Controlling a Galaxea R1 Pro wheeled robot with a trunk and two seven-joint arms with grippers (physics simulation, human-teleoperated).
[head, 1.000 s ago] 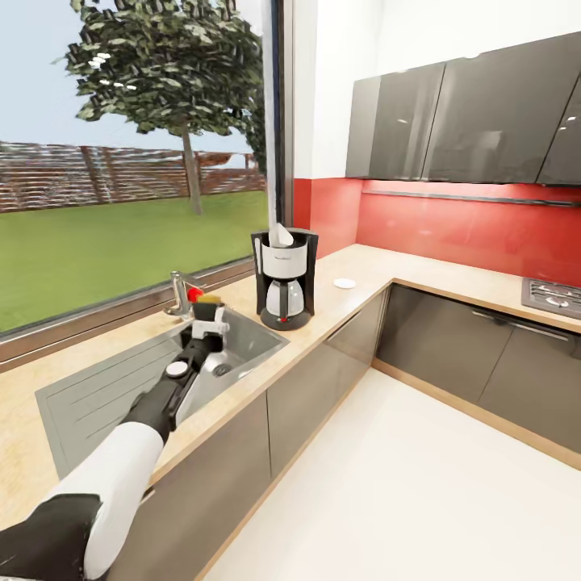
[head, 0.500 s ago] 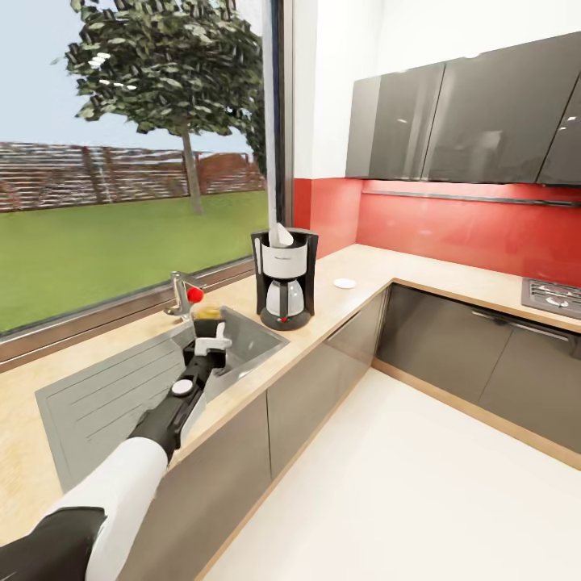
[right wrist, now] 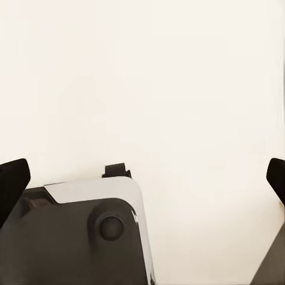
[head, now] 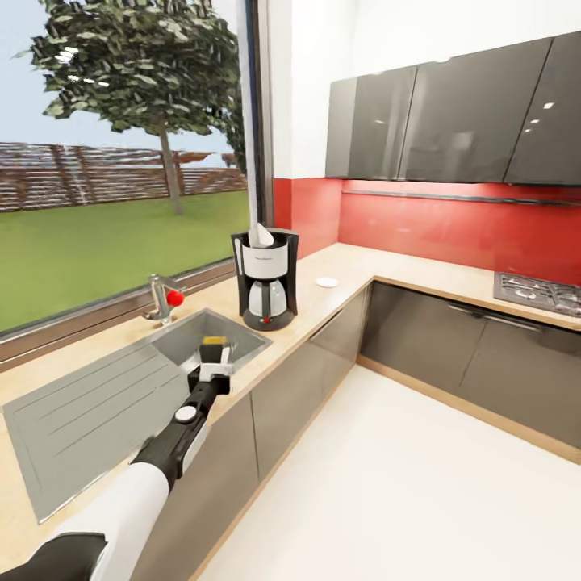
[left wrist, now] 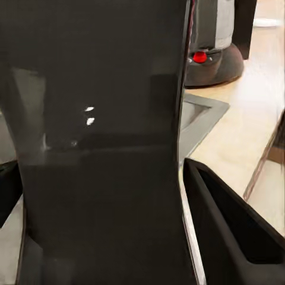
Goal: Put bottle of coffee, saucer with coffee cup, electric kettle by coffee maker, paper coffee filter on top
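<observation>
Left gripper (head: 214,353) clamping the bottle of coffee (head: 213,349) over the sink's front edge.

In the left wrist view the black bottle body (left wrist: 98,142) is sitting between the dark fingers (left wrist: 231,231). Beyond it, the coffee maker (head: 265,278) is standing on the kitchen countertop (head: 339,270) beside the sink (head: 121,387), the paper coffee filter (head: 260,235) poking from its top and the saucer (head: 327,282) lying near it. The right gripper (right wrist: 142,178) is hanging over pale floor (right wrist: 178,77), its fingertips spread wide.
</observation>
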